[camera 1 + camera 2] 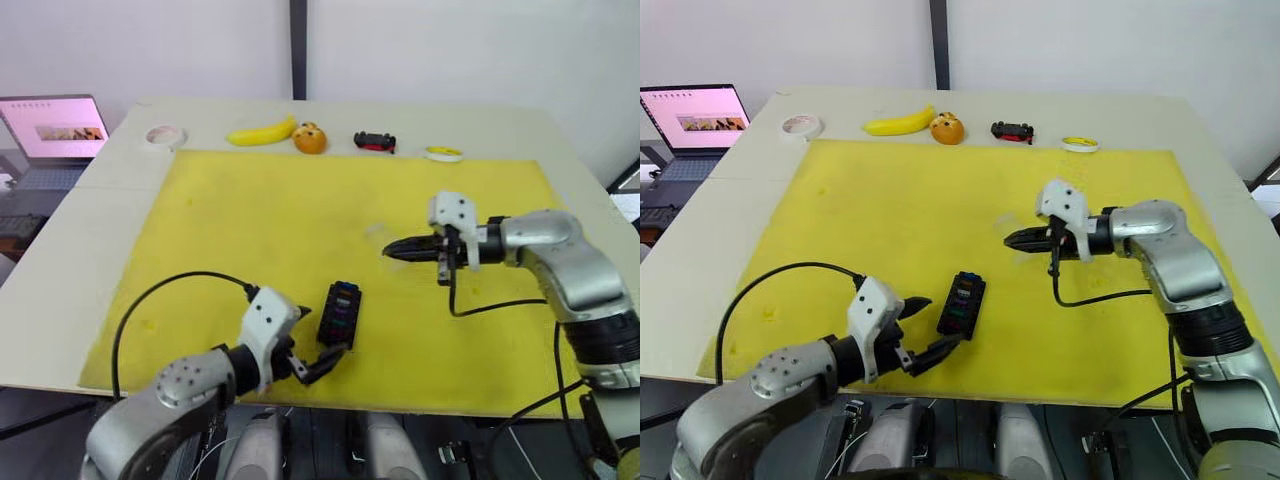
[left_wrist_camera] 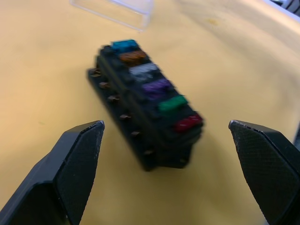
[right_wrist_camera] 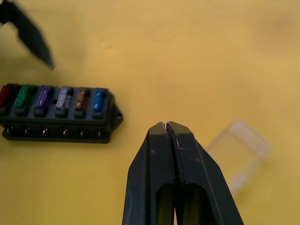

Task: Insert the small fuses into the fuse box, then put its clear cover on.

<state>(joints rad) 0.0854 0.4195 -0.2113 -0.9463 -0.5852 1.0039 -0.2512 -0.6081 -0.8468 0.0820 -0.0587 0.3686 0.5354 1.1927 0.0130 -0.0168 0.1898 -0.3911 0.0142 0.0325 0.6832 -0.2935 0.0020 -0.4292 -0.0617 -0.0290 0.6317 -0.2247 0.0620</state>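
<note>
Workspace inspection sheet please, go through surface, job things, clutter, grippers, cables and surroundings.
Surface: yellow mat on a pale table.
Job things: fuse box lies on the mat, six fuses seated in its slots; clear cover lies off the box, on the mat near the right gripper.
Clutter: banana, orange, toy car, two tape rolls along the far edge.
Grippers: left gripper open beside the box; right gripper shut, empty.
Cables: black cable loops from the left arm.
Surroundings: open laptop, white wall.

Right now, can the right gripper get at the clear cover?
Probably yes. The right gripper, shut, hovers just beside the clear cover, which lies alone on the yellow mat; nothing stands between them.
</note>
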